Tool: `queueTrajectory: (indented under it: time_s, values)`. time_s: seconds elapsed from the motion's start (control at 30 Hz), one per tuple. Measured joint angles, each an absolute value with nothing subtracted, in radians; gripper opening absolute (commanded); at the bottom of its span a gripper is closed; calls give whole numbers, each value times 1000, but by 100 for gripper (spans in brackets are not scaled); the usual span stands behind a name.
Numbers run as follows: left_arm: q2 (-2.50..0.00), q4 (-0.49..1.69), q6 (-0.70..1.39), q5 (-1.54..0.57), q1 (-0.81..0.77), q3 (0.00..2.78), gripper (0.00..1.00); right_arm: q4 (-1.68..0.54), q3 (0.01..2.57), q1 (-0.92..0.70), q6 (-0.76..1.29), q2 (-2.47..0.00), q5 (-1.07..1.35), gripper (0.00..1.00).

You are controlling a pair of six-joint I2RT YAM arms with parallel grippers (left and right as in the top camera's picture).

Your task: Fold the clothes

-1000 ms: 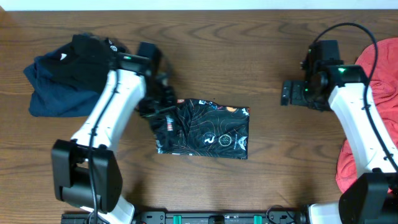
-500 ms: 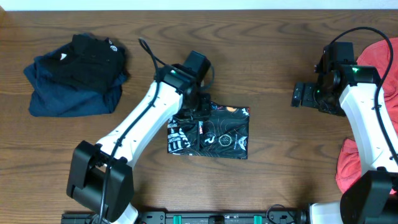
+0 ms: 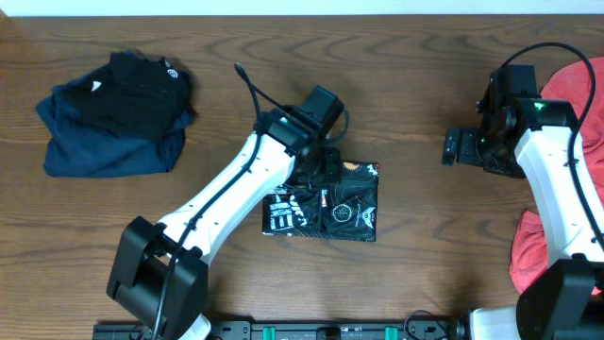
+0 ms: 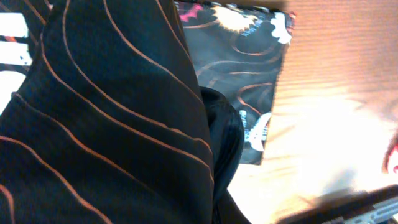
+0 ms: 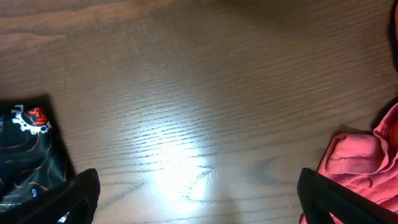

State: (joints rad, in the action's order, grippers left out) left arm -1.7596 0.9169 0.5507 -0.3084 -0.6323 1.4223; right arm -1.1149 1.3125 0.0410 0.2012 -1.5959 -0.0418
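Observation:
The black jersey [image 3: 332, 204] with orange contour lines lies folded at the table's middle. My left gripper [image 3: 317, 174] is over its upper left part, shut on a lifted fold of the jersey. That fold [image 4: 106, 124] fills the left wrist view and hides the fingers, with the lower layer [image 4: 244, 56] lying flat beyond it. My right gripper [image 3: 457, 147] hovers open over bare wood to the right of the jersey, nothing between its fingers [image 5: 79, 194]. The jersey's corner [image 5: 28, 155] shows at the left of the right wrist view. A coral-red garment [image 3: 578, 87] lies at the right edge.
A dark navy and black pile of clothes [image 3: 111, 115] sits at the back left. More coral-red cloth [image 3: 528, 257] hangs by the right arm's base and shows in the right wrist view as a red fold [image 5: 367, 163]. Bare wooden table [image 3: 425, 217] separates jersey and right arm.
My left gripper has carried the jersey's left edge to the right across the garment, so the folded shape is narrower. The right gripper shifted slightly right, then held still.

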Motion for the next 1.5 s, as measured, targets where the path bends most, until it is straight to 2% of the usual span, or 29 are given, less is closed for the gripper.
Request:
queueTrajectory:
  time_s: [0.57,0.73,0.87,1.5]
  values:
    - [-1760,820,554,-341,-691,1422,7,-1122,1312,41,201,-1596,-42,99]
    - [-1760,787,554,-341,-691,1422,12,-1134,1312,41,201,-1596,-42,99]
    - [-1760,753,554,-341,-691,1422,12,-1136,1312,41,201,-1596,-42,99]
    - [-1779,743,554,-342,-764,1422,13,-1137,1312,41,201,-1596,-42,99]
